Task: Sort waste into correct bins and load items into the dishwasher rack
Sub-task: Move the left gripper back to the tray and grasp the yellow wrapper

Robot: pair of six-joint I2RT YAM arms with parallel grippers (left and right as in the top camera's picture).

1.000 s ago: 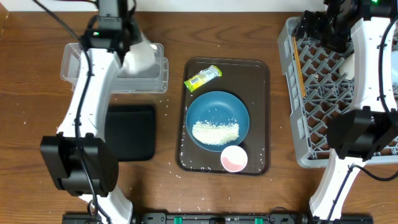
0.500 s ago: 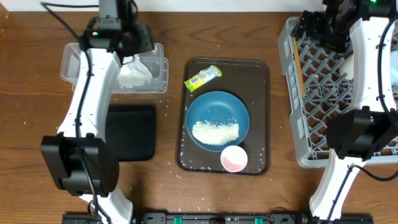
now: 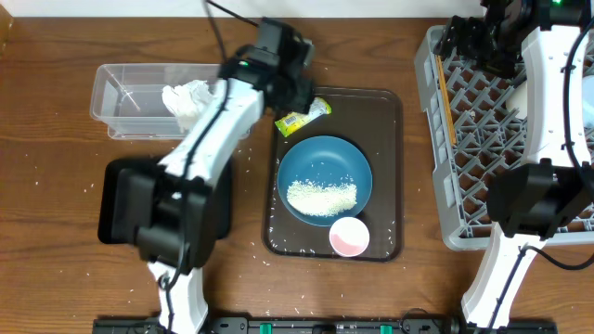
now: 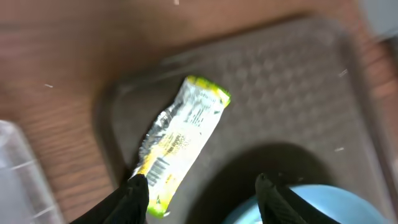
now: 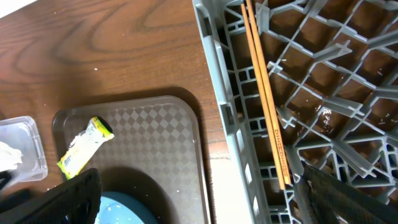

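my left gripper (image 4: 200,185) spread, empty, over brown serving tray's (image 3: 385,167) far-left corner | yellow-green wrapper (image 4: 180,143) on that corner, just ahead of it, long axis diagonal to tray's edge | my right gripper (image 5: 205,194) wide, empty, right of tray, farther off

Left gripper (image 4: 200,191) parted, empty; right gripper (image 5: 200,194) spread wide

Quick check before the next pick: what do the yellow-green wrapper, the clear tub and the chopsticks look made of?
The wrapper: likely thin plastic-foil film, glossy; crinkles and silvery glints show. The clear tub: rigid transparent plastic, smooth; the table shows through its walls. The chopsticks: apparently wood or bamboo, matte tan, thin and straight.
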